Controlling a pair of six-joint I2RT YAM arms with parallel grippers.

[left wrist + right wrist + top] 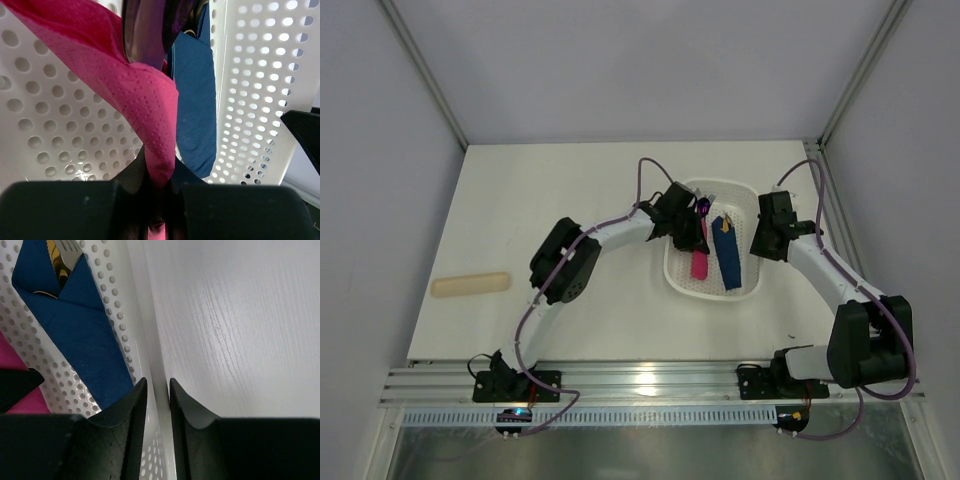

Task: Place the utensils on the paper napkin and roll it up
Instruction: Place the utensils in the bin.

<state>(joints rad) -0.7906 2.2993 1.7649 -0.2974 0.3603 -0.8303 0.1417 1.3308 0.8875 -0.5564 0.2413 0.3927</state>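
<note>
Your left gripper (159, 222) is clamped on the paper napkin (135, 95), which runs straight ahead of its fingertips, wrapped round the utensils (150, 30) inside the basket (250, 100). The napkin is thin, soft and probably tears easily, and the utensils look glossy and slippery, so pinch through the paper onto the handles. Your right gripper (158, 405) sits narrow astride the basket wall; can't tell if it's pinching.

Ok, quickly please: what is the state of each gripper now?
Left gripper: closed, holding the napkin.
Right gripper: fingers astride the basket wall, still closing on it.
</note>
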